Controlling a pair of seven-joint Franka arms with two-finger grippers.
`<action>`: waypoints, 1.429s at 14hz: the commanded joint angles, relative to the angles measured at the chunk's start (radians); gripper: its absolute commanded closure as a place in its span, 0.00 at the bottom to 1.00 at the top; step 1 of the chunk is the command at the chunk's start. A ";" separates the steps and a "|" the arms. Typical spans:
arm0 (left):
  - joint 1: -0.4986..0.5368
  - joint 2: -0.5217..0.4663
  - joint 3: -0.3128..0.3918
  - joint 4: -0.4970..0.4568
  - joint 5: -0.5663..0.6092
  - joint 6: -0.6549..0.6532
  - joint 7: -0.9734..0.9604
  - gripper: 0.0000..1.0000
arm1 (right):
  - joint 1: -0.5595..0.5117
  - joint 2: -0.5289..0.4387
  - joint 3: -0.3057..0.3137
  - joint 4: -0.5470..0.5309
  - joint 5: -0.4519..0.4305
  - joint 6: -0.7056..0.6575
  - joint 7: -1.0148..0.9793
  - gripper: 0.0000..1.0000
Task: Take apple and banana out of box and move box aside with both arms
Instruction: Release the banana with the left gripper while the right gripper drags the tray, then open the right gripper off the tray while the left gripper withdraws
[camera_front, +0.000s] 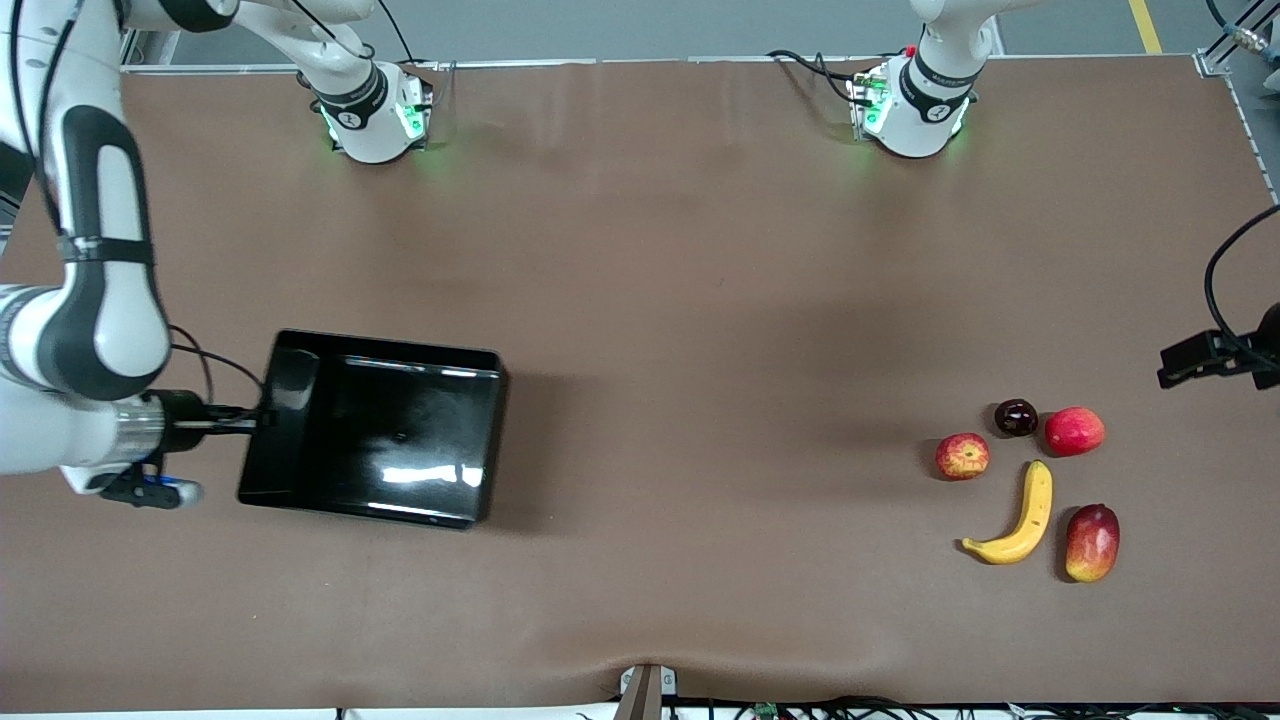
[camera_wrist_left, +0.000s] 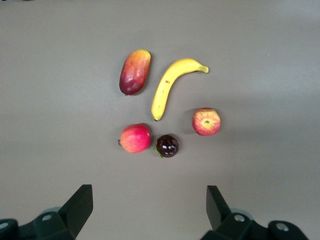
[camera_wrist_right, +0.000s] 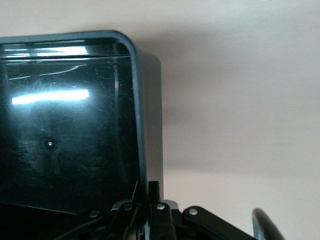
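Note:
The black tray (camera_front: 400, 420) is held up in the air over the table toward the right arm's end. My right gripper (camera_front: 262, 415) is shut on the tray's end wall (camera_wrist_right: 146, 125), one finger inside and one outside; it also shows in the right wrist view (camera_wrist_right: 150, 200). The yellow banana (camera_front: 1025, 515) and the streaked apple (camera_front: 962, 456) lie toward the left arm's end. My left gripper (camera_front: 1190, 360) is open and empty, up in the air beside the fruit group. In the left wrist view (camera_wrist_left: 150, 210) its fingers stand wide apart, with the banana (camera_wrist_left: 170, 87) and the streaked apple (camera_wrist_left: 206, 121) ahead.
A plain red apple (camera_front: 1074, 431), a dark round fruit (camera_front: 1015, 417) and a red-and-yellow mango (camera_front: 1092, 541) lie close around the banana. Brown table mat stretches between the tray and the fruits. Both arm bases stand along the table's edge farthest from the front camera.

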 joint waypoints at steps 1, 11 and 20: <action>0.005 -0.035 -0.008 -0.025 -0.044 -0.012 0.000 0.00 | -0.103 -0.019 0.022 -0.052 -0.041 0.032 -0.155 1.00; -0.100 -0.280 0.065 -0.158 -0.095 -0.129 -0.125 0.00 | -0.299 -0.022 0.024 -0.331 -0.038 0.350 -0.358 1.00; -0.222 -0.380 0.142 -0.234 -0.098 -0.129 -0.190 0.00 | -0.267 -0.017 0.024 -0.317 -0.049 0.342 -0.355 0.00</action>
